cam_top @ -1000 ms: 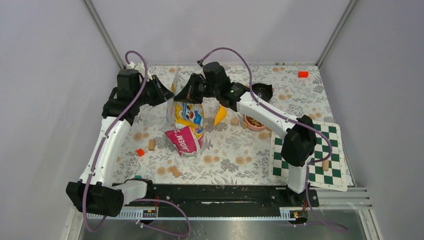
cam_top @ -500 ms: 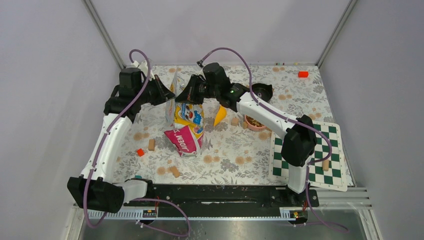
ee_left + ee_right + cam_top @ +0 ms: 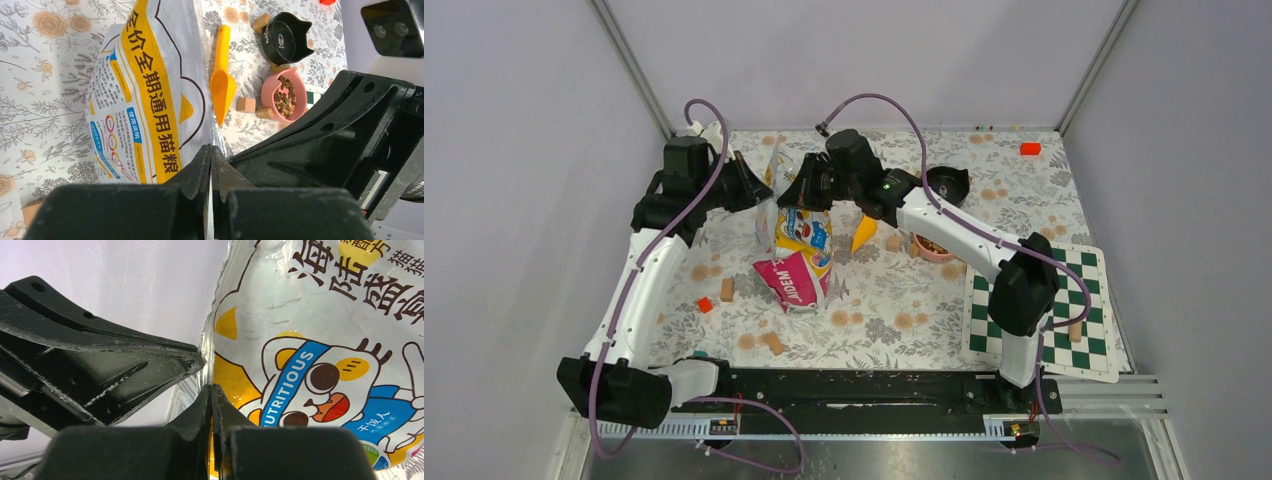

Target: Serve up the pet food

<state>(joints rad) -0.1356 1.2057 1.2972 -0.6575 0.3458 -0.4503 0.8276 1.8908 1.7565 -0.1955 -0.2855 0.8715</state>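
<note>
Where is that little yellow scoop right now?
In the top view the yellow scoop lies just right of the bag, between it and the pink bowl.

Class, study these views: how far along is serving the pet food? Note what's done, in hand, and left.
Done: some pet food already sits in the pink bowl. In hand: left gripper and right gripper each pinch the bag at its top edge. Left: the yellow scoop lies beside the bag, and the black bowl looks empty.

Cat-food bag [image 3: 796, 240] stands mid-table; orange scoop [image 3: 864, 232], pink bowl [image 3: 934, 245] and, seemingly, a wooden cube [image 3: 894, 242] crowd its right; nearer mat [image 3: 894, 300] lies open.
</note>
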